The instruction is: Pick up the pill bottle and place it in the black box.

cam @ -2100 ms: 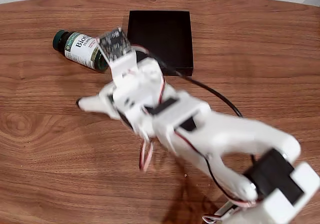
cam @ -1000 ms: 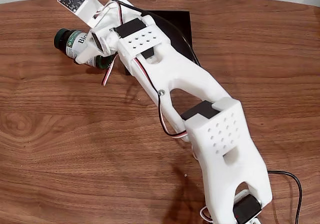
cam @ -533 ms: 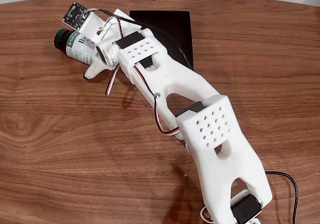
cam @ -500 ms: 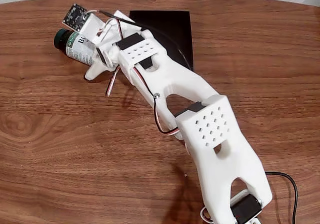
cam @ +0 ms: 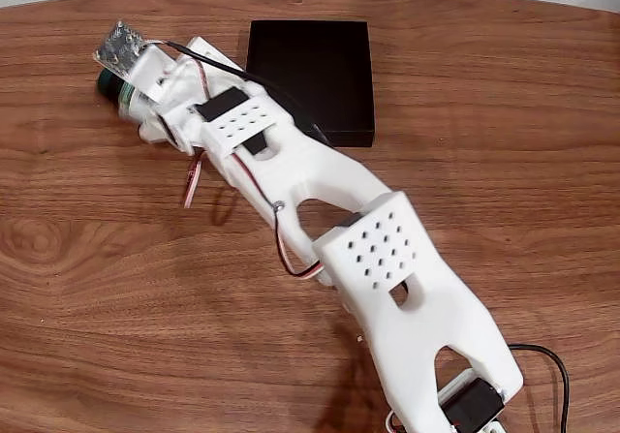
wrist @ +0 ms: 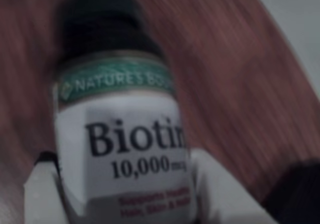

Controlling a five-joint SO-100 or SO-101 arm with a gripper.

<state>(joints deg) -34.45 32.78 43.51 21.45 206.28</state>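
Sitting between the gripper's [wrist: 122, 194] white fingers [wrist: 40, 194], the pill bottle [wrist: 117, 129] looks clamped, though whether it has left the desk [cam: 116, 278] I cannot tell. Lifting and carrying remain: the black box [cam: 312, 75] lies empty, near the gripper, to its right in the fixed view.

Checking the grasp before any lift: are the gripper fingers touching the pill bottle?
Touching. In the wrist view, white fingers press both sides of the pill bottle with no gap showing.
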